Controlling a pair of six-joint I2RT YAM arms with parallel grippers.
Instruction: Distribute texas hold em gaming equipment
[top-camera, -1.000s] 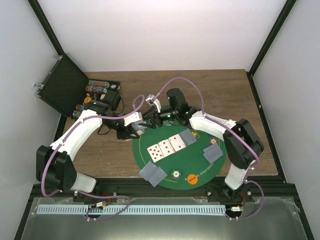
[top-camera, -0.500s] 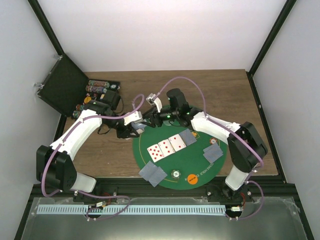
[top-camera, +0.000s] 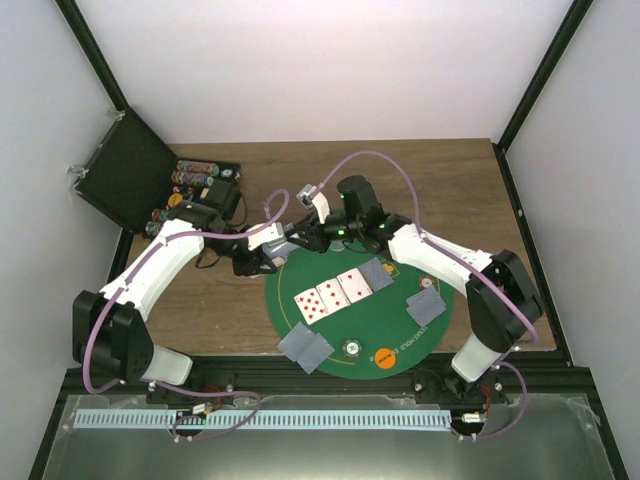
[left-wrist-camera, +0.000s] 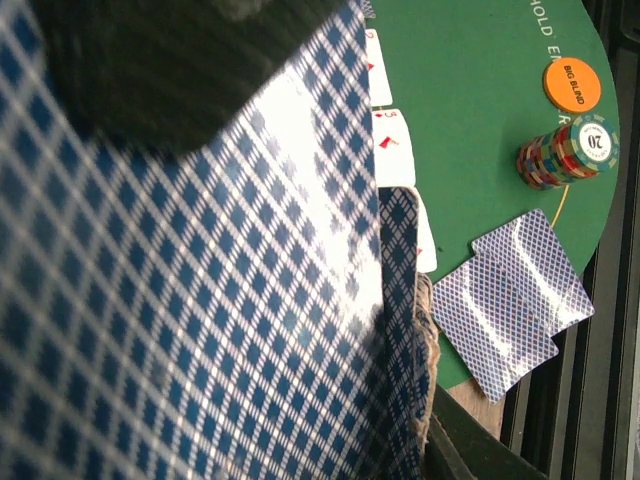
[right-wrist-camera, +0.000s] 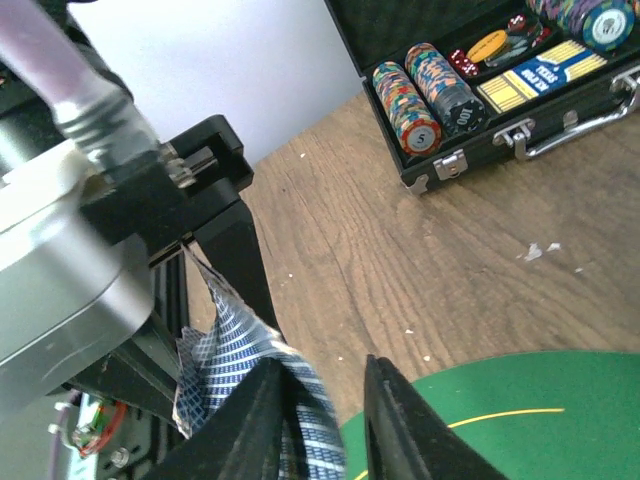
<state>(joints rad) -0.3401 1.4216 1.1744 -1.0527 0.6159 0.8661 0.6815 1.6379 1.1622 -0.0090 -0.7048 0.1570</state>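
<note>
My left gripper (top-camera: 256, 262) is shut on a deck of blue-backed playing cards (left-wrist-camera: 200, 280) at the left rim of the green mat (top-camera: 350, 325); the deck fills the left wrist view. My right gripper (top-camera: 291, 240) reaches the deck from the right. Its jaws stand apart around the top card's edge (right-wrist-camera: 235, 350), which lies along the left finger (right-wrist-camera: 262, 425). Three face-up red-pip cards (top-camera: 335, 290) lie mid-mat. Face-down cards lie at the mat's right (top-camera: 425, 306), upper right (top-camera: 378, 270) and near left (top-camera: 305, 347). A chip stack (top-camera: 352, 347) and an orange token (top-camera: 384, 357) sit at the near edge.
An open black case (top-camera: 200, 185) with rows of chips (right-wrist-camera: 420, 95) stands at the back left on the wooden table (top-camera: 450, 190). White walls and black frame posts enclose the table. Purple cables arc over both arms.
The right gripper has moved a little right and back and its jaws have narrowed. The left gripper and the deck have stayed put.
</note>
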